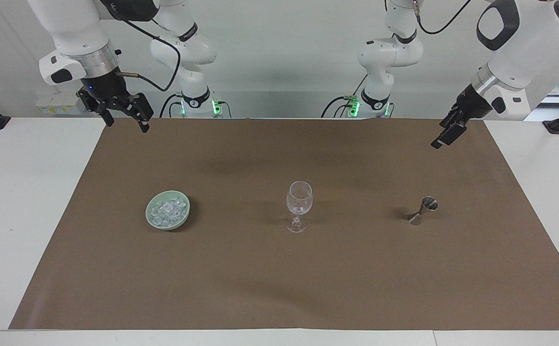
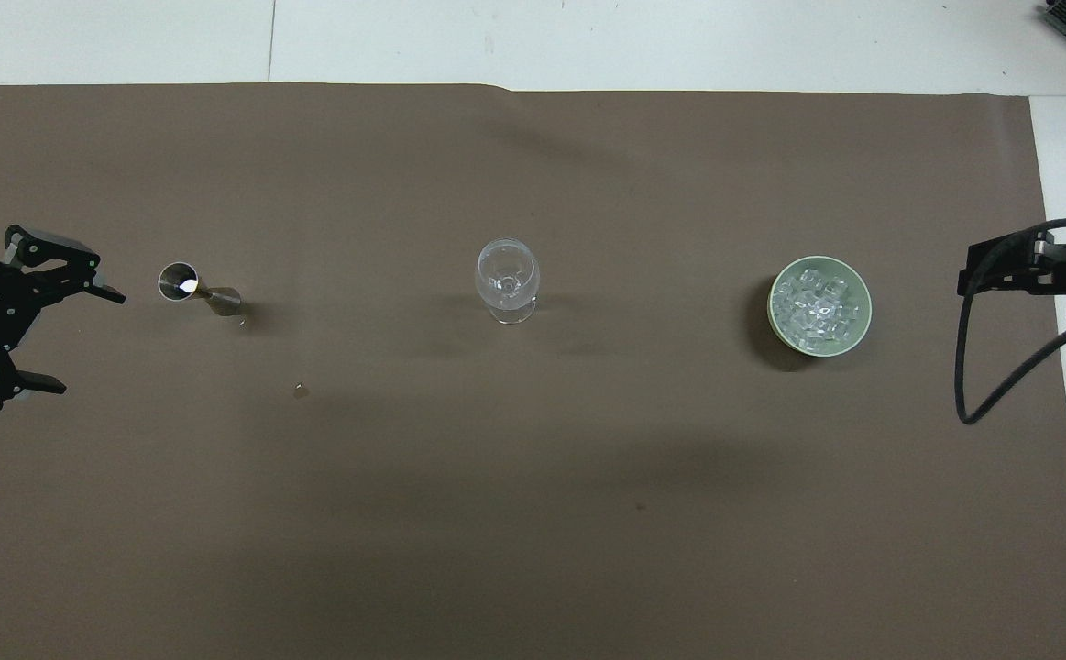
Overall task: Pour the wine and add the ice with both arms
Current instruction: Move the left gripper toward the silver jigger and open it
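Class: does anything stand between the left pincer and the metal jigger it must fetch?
Nothing visible does. The left pincer, open, hangs over bare brown paper beside the jigger; the wine glass stands toward the table's middle.
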